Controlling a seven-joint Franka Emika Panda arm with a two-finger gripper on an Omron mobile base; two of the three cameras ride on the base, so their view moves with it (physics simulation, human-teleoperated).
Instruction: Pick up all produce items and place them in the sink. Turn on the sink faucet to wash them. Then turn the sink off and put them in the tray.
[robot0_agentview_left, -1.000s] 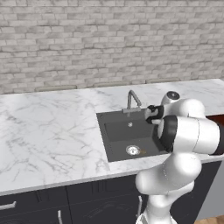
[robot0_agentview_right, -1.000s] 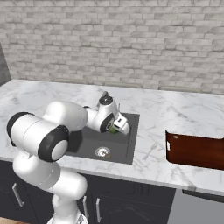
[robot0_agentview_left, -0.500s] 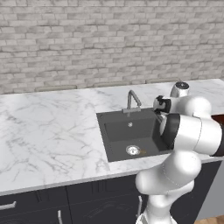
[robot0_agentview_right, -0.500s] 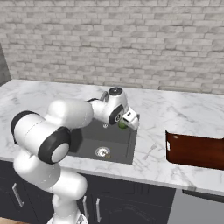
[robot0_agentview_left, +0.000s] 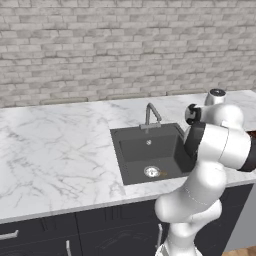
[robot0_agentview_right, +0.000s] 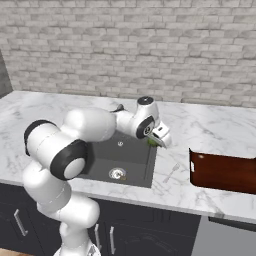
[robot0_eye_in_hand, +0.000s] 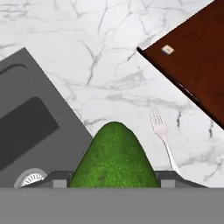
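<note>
- Left base view: a white marble worktop (robot0_agentview_left: 55, 145) with grey veins runs under a pale brick wall. Set into it is the sink (robot0_agentview_left: 150, 152), a dark grey matt rectangular basin with a round silver drain. A small tan-brown lumpy piece (robot0_agentview_left: 162, 174) lies on the basin floor just beside the drain. The faucet (robot0_agentview_left: 151, 116), a thin grey metal spout with a bent neck, stands at the basin's back edge. The bulky white arm covers the basin's right edge.
- Right base view: the jaws (robot0_agentview_right: 156, 140) hang over the sink's right edge, with a bit of the green fruit (robot0_agentview_right: 150, 142) showing between wrist and white fingers. The tray (robot0_agentview_right: 223, 172), dark reddish-brown and glossy with a low rim, lies near the worktop's front edge, well right of the sink. A pale fork (robot0_agentview_right: 171, 173) lies on the marble between sink and tray.
- Hand view: the jaws stand fairly wide, clamped on the green fruit, whose skin is pebbled and shiny and whose shape tapers to a rounded top. Below it lie the sink's corner, the silver fork on bare marble, and the tray's smooth brown corner, which bears a small pale tag.
</note>
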